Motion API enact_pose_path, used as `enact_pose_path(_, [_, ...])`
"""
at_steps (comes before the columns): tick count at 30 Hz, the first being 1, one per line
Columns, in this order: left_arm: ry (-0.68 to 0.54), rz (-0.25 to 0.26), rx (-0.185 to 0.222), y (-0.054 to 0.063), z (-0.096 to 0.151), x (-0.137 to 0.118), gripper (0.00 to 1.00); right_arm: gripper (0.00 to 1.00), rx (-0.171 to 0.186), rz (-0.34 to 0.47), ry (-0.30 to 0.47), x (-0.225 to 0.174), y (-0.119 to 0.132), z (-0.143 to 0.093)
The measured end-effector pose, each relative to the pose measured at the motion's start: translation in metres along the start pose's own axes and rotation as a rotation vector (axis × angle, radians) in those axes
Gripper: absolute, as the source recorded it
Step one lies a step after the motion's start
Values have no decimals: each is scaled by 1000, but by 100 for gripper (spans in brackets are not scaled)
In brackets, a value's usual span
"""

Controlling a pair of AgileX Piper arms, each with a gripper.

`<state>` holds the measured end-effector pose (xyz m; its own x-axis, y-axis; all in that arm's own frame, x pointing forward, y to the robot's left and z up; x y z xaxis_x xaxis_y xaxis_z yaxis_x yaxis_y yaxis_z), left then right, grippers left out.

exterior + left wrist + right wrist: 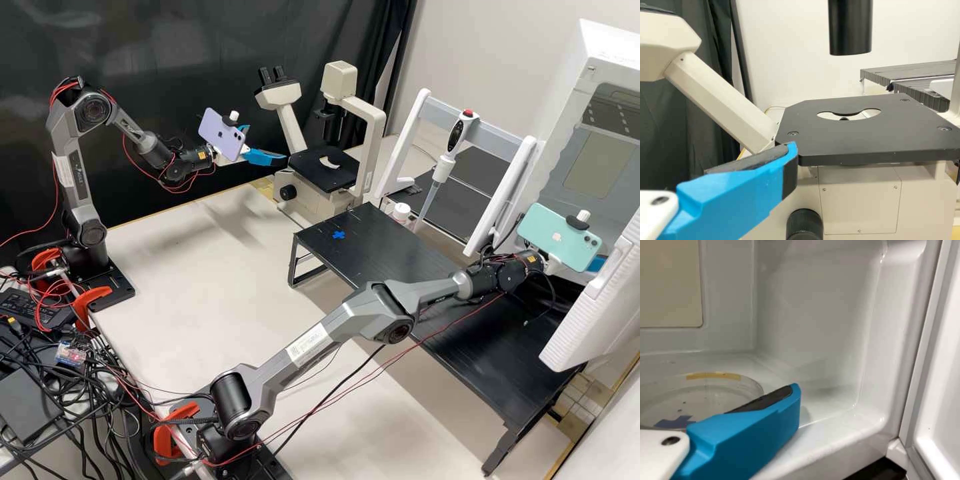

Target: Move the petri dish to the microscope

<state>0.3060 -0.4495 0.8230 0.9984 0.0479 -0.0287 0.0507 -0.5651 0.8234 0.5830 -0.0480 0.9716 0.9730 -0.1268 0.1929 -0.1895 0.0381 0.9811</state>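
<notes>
Right wrist view: one dish (702,400), clear, round, tape on its rim, flat on the floor of the white chamber (810,330). Beside it, one blue finger (747,440) of the right pincer (598,263), dark pad bare; pincer spread, by your best reading, pinching nothing. High view: left pincer (267,144), spread and unladen, near the microscope (323,170); its black stage (865,137) bare. Item in hand, as judged: the grasp. You should bring the pads level with the dish's wall, centre it between them, then close gently; uneven contact could slide or tip it. Lift slightly, and back out straight, keeping clear of the door (593,300). Item to follow, probably: a setting-down at the blue cross (339,235) on the worktop (393,250), for your left pincer to collect.
</notes>
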Motion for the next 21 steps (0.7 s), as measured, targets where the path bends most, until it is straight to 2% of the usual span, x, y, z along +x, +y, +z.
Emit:
enact_pose_path(4, [0,0,0,0,0,0,100,0,21,0,-6,0,0,1])
enact_pose_path(21, [0,0,0,0,0,0,100,0,21,-1,-6,0,-1,1])
